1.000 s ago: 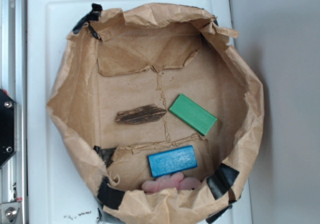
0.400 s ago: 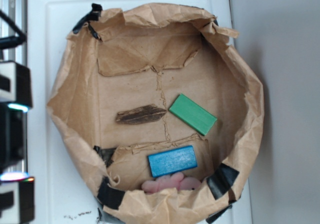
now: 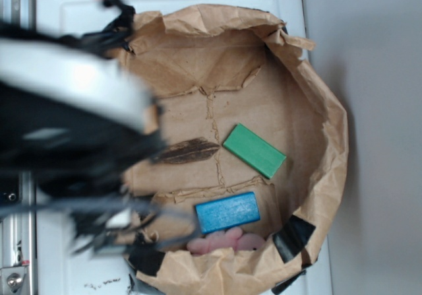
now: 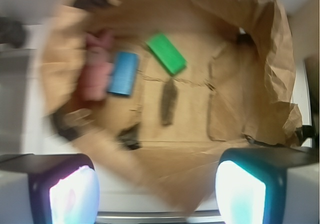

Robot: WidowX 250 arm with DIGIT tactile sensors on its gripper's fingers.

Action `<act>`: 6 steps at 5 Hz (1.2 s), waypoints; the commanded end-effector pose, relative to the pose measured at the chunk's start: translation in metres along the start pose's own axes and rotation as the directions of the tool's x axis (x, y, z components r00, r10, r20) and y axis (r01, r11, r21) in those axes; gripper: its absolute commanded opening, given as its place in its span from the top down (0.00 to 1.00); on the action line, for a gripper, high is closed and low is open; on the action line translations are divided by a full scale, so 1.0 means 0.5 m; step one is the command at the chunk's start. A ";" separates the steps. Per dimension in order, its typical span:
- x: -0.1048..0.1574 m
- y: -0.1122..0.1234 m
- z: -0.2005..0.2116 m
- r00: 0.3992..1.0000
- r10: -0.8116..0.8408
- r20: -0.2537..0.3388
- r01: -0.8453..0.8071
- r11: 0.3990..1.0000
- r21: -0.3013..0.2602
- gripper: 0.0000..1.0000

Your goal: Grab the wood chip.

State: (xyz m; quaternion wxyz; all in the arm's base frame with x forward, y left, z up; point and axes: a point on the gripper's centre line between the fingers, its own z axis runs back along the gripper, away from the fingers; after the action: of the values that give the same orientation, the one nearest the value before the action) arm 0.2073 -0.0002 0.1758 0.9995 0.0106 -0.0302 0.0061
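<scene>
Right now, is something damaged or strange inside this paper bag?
The paper bag is crumpled, with a torn rim patched by black tape. The wood chip, green block and blue block lie flat and apart. A pink object is half hidden.

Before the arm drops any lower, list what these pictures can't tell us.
- Exterior view: the blurred arm sweeps across the left side, covering the wood chip's left end and that half of the paper bag.
- Exterior view: the gripper itself is lost in that blur.
- Wrist view: motion blur smears the chip, so its exact edges are unclear.
- Both views: the pink object beside the blue block is partly behind the bag's rim, and blurred from the wrist; its identity is unclear.
</scene>
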 end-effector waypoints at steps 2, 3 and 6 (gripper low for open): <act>0.060 0.040 -0.027 0.998 0.062 0.013 -0.062 0.997 0.050 0.00; 0.060 0.040 -0.027 0.998 0.062 0.013 -0.062 0.997 0.050 0.00; 0.133 0.002 -0.280 0.984 -0.082 0.157 0.076 0.996 0.048 0.00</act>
State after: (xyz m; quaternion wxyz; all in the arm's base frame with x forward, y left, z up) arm 0.2756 0.0057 0.0272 0.9953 0.0317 -0.0856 -0.0319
